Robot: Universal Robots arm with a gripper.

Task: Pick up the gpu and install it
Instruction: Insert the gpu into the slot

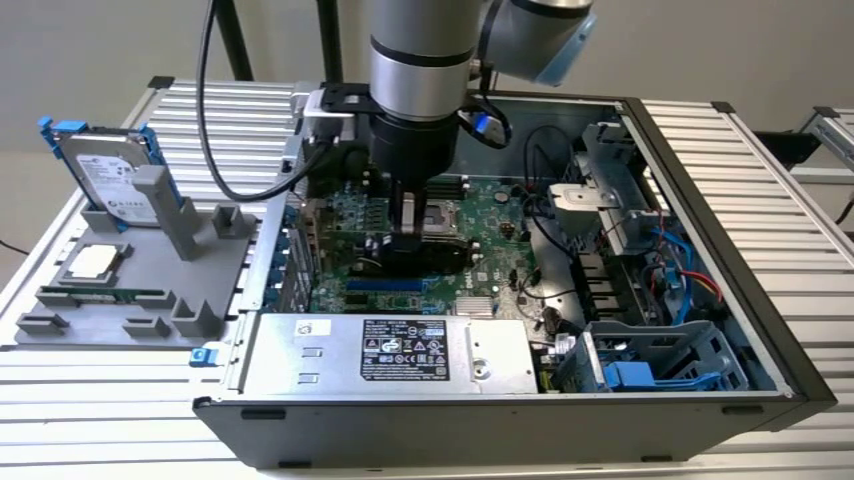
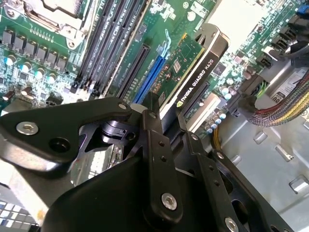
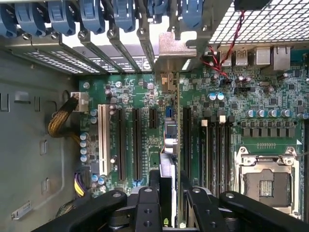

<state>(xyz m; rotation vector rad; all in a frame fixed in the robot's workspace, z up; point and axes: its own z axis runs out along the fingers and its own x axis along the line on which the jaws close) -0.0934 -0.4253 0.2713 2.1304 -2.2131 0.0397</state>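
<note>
Fingers clamp the gpu edge-on, gripper holding it low over the motherboard inside the open case — card appears above the blue slot; judgement — keep it upright and aligned to seat squarely.

We see the gpu partly hidden behind the gripper in the second wrist view; its lower edge and the slot beneath are concealed, so seating cannot be confirmed.
</note>
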